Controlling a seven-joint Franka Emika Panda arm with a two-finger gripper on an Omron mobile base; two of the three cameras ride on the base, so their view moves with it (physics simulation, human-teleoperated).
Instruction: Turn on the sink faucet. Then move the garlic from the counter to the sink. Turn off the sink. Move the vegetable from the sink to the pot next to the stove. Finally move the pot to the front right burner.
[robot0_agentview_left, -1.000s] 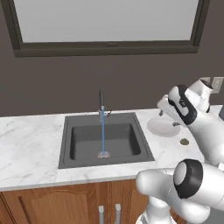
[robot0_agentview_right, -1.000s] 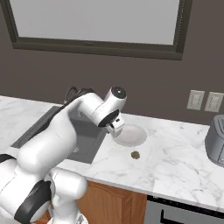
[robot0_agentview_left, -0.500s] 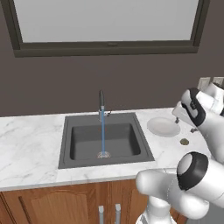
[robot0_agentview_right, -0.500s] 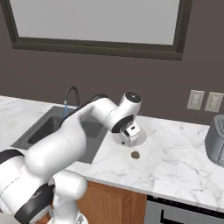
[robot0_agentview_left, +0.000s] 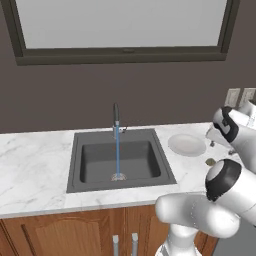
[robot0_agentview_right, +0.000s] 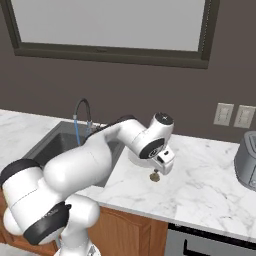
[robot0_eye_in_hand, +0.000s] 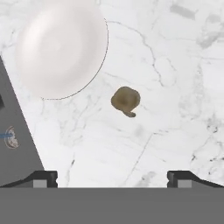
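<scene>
Garlic (robot0_eye_in_hand: 125, 101), a small brownish bulb, lies on the counter (robot0_eye_in_hand: 166, 131) just beside a white round plate (robot0_eye_in_hand: 61, 46); we see the two apart, not touching, with bare marble around the bulb. In the right base view the garlic (robot0_agentview_right: 155, 176) sits directly below the gripper (robot0_agentview_right: 165, 167), which hangs over it without contact. In the hand view the two dark fingertips (robot0_eye_in_hand: 43, 178) stand wide apart at the bottom edge, so we read the jaws as fully spread, with nothing between them.

From the left base view we find the plate (robot0_agentview_left: 186, 144) between the sink (robot0_agentview_left: 120, 160) and the garlic (robot0_agentview_left: 210, 162), all on the same stretch of counter (robot0_agentview_left: 35, 165). A thin blue stream of water (robot0_agentview_left: 118, 152) falls from the sink faucet (robot0_agentview_left: 116, 117) to the drain in the dark basin. Nothing stands between the gripper and the bulb; the plate is its nearest neighbour, and the sink's grey rim (robot0_eye_in_hand: 17, 144) lies past the plate.

White marble with faint grey veins tops brown wooden cabinets (robot0_agentview_left: 65, 232). Behind it we see a dark brown wall (robot0_agentview_left: 65, 95) with a wide window (robot0_agentview_left: 120, 25) in a dark frame, and pale wall outlets (robot0_agentview_right: 234, 115) on the right. A grey toaster (robot0_agentview_right: 247, 162) sits on the counter well apart from the garlic, at the far right of the right base view.
</scene>
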